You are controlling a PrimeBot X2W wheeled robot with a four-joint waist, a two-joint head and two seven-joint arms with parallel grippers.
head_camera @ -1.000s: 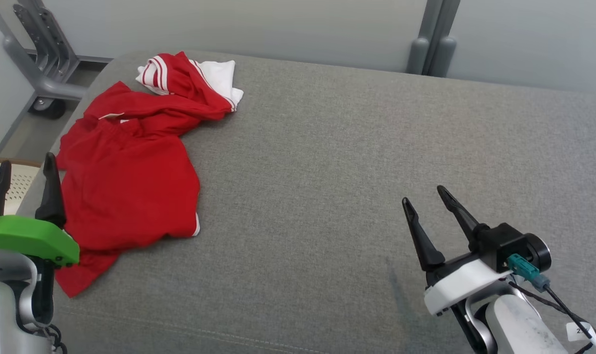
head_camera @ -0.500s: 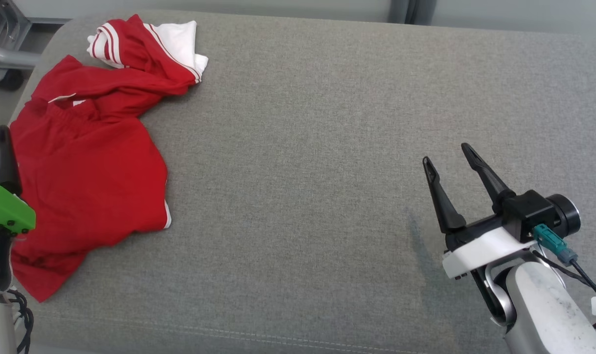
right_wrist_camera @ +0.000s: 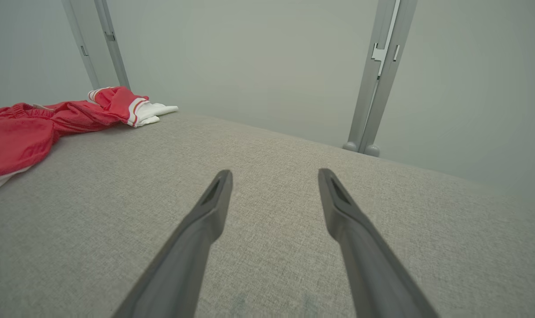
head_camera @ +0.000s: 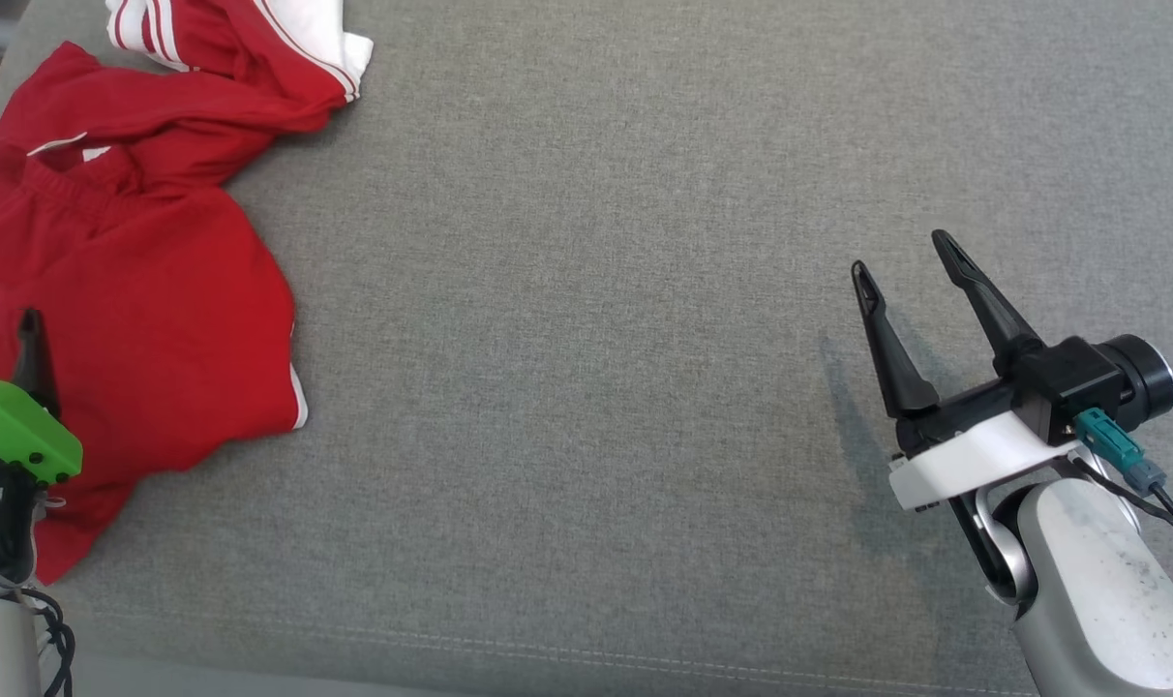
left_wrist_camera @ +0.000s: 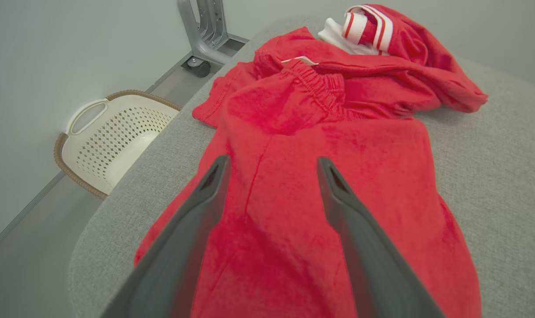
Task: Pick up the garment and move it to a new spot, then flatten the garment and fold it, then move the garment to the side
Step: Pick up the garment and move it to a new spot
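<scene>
A crumpled red knit garment with white striped trim (head_camera: 151,300) lies at the far left end of a padded bench covered in grey woven fabric (head_camera: 586,387), close to the rounded corner. The left end effector (left_wrist_camera: 273,161), its two long dark fingers spread apart and holding nothing, hangs above the garment's broad flat panel. The tips are clear of the cloth. The right end effector (head_camera: 899,254) is also spread and empty, well apart from the garment, over bare bench on the right.

The step in hand appears to be the first pickup. A good grasp would probably come straight down and pinch a raised fold or the gathered elastic waistband, not the flat panel, where the fingers may slide. Lifting high enough should keep the trailing striped end from dragging.

The cloth looks soft, limp and slightly fuzzy, bunched into ridges towards the far end. The bench weave is coarse and matte, with one stitched seam along the near edge. A cream perforated plastic basket with a brown woven rim (left_wrist_camera: 117,141) sits on the floor beside the bench.
</scene>
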